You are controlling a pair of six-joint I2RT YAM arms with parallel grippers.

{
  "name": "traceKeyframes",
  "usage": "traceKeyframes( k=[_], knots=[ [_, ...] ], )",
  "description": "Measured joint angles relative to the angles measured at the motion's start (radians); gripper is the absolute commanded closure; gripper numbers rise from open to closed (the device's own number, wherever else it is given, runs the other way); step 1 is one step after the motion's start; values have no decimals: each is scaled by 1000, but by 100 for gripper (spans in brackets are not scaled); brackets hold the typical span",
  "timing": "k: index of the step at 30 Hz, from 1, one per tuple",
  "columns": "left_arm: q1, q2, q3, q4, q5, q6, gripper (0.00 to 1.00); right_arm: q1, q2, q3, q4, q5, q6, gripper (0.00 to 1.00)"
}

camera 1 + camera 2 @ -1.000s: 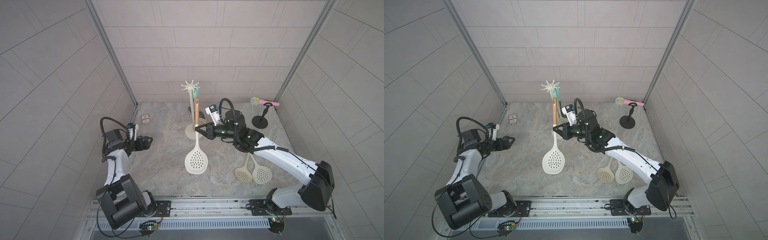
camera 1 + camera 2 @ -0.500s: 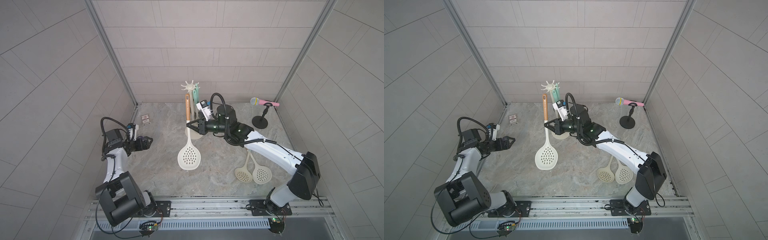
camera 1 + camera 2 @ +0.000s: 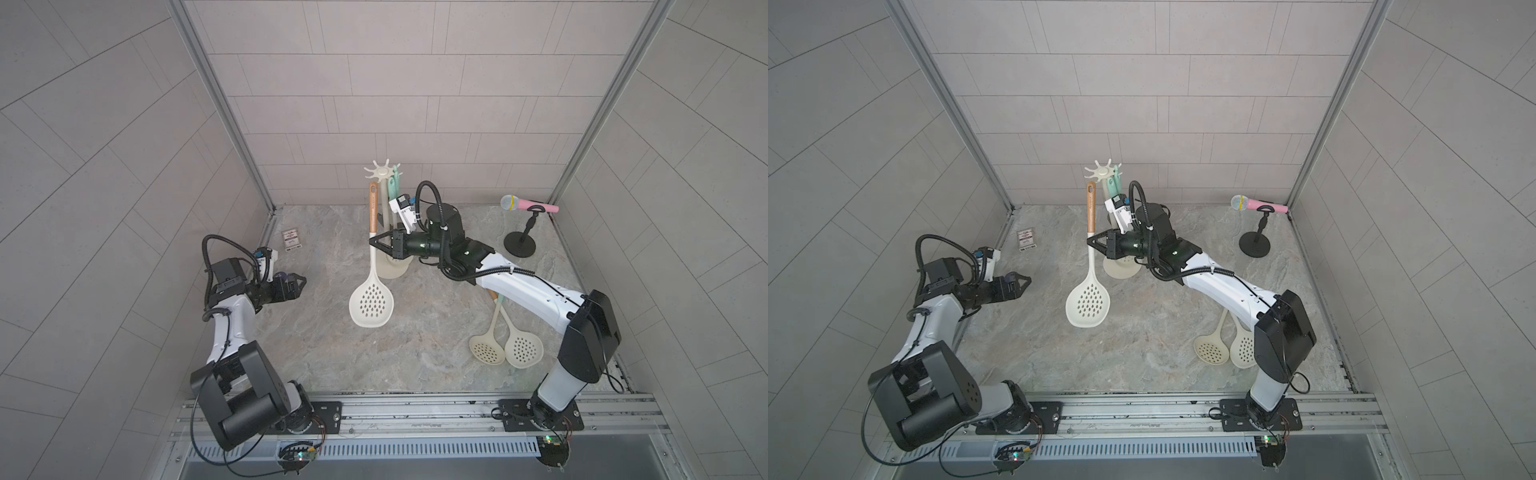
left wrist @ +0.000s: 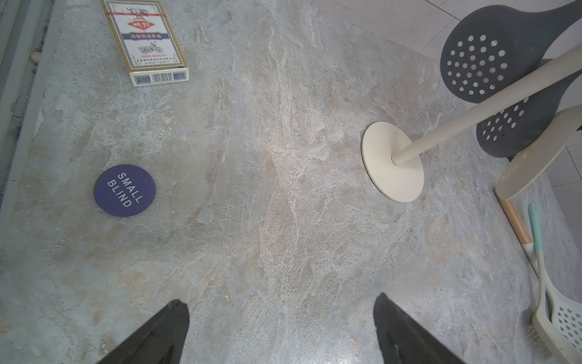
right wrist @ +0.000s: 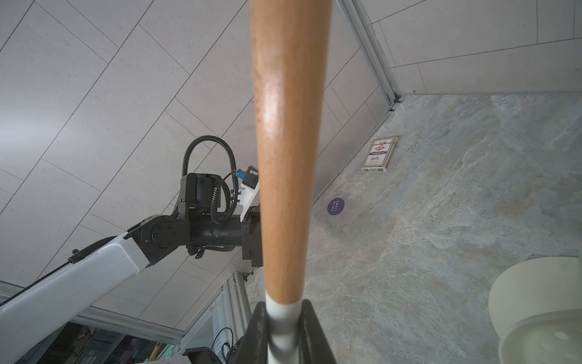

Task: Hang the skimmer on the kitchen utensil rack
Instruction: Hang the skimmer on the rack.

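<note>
My right gripper (image 3: 372, 242) (image 5: 285, 312) is shut on the skimmer's (image 3: 371, 305) cream neck, just under its wooden handle (image 5: 288, 141). The skimmer (image 3: 1088, 302) hangs upright above the table with its perforated cream head down. Its handle top sits just below the left side of the hook crown of the kitchen utensil rack (image 3: 379, 170) (image 3: 1099, 170). Mint-handled utensils (image 3: 392, 187) with grey perforated heads (image 4: 485, 60) hang on the rack. The rack's round base (image 4: 392, 162) stands behind the held skimmer. My left gripper (image 3: 301, 284) (image 4: 280, 302) is open and empty at the table's left.
Two cream skimmers (image 3: 505, 349) lie on the table at the right, under my right arm. A pink microphone on a black stand (image 3: 525, 203) stands at the back right. A card box (image 3: 292, 240) and a purple chip (image 4: 124, 190) lie near the left wall.
My right arm has carried the skimmer leftward, from in front of the rack pole to the crown's left side. The left arm has stayed put.
</note>
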Motion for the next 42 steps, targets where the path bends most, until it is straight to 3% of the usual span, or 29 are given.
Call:
traceKeyframes(
  k=[42],
  knots=[
    [0, 16, 0, -15, 6, 19, 1, -38, -25, -90, 112, -2, 48, 100]
  ],
)
